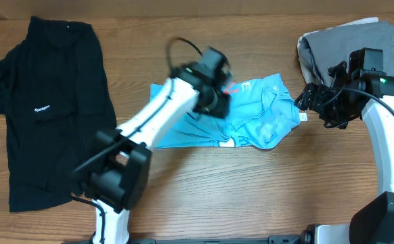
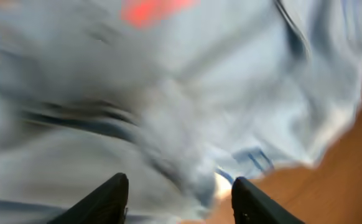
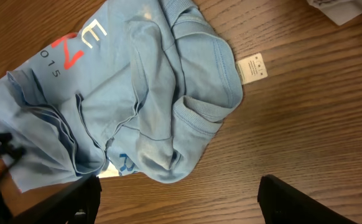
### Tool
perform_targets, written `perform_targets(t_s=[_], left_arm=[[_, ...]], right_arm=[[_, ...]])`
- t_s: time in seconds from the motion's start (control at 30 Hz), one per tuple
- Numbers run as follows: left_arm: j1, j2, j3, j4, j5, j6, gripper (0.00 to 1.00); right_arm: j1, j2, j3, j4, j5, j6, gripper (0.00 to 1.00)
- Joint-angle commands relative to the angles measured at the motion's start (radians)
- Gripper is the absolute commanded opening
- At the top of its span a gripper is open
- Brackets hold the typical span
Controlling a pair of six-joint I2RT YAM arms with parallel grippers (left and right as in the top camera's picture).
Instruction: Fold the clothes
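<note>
Far left, a black shirt (image 1: pixel 45 108) lies spread on the wooden table (image 1: pixel 251 190), flat but not folded as far as I can see. In the middle sits the light blue T-shirt (image 1: pixel 265 112), bunched and creased. The left gripper (image 2: pixel 180 186) hangs right over it, jaws apart and gripping nothing, though its view is blurred. Just right of the collar and its white label (image 3: pixel 252 67), the right gripper (image 1: pixel 309 102) is wide open and empty. At the far right corner lies a grey garment (image 1: pixel 346 41), rumpled or folded, I can't tell. I'd say the folding has barely begun.
</note>
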Motion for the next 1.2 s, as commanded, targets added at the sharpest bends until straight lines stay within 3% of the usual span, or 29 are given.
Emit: perform_targets(t_s=[0.0,0.5,0.63,0.77,1.07,1.1,1.13,1.17], left_arm=[[0.084,0.006,0.019,0.038,-0.063,-0.051,0.53],[0.12,0.15,0.019,0.164,-0.121,-0.084,0.45],[0.119,0.153,0.019,0.21,-0.119,-0.103,0.22],[0.104,0.153,0.019,0.261,-0.116,-0.129,0.04],[0.033,0.153,0.019,0.394,-0.089,-0.128,0.04],[0.023,0.153,0.019,0.394,-0.1,-0.126,0.14],[0.018,0.153,0.019,0.391,-0.11,-0.124,0.56],[0.015,0.153,0.019,0.385,-0.122,-0.119,0.9]], right_arm=[[0.006,0.001,-0.003,0.006,0.01,-0.008,0.85],[0.005,0.001,-0.003,0.011,0.01,-0.008,0.86],[0.005,0.001,-0.003,0.017,0.01,-0.008,0.88],[0.006,0.001,-0.003,0.016,0.01,-0.008,0.88],[0.006,0.001,-0.003,0.013,0.01,-0.008,0.88],[0.006,0.001,-0.003,0.013,0.01,-0.008,0.88],[0.006,0.001,-0.003,0.013,0.01,-0.008,0.88],[0.006,0.001,-0.003,0.013,0.01,-0.008,0.88]])
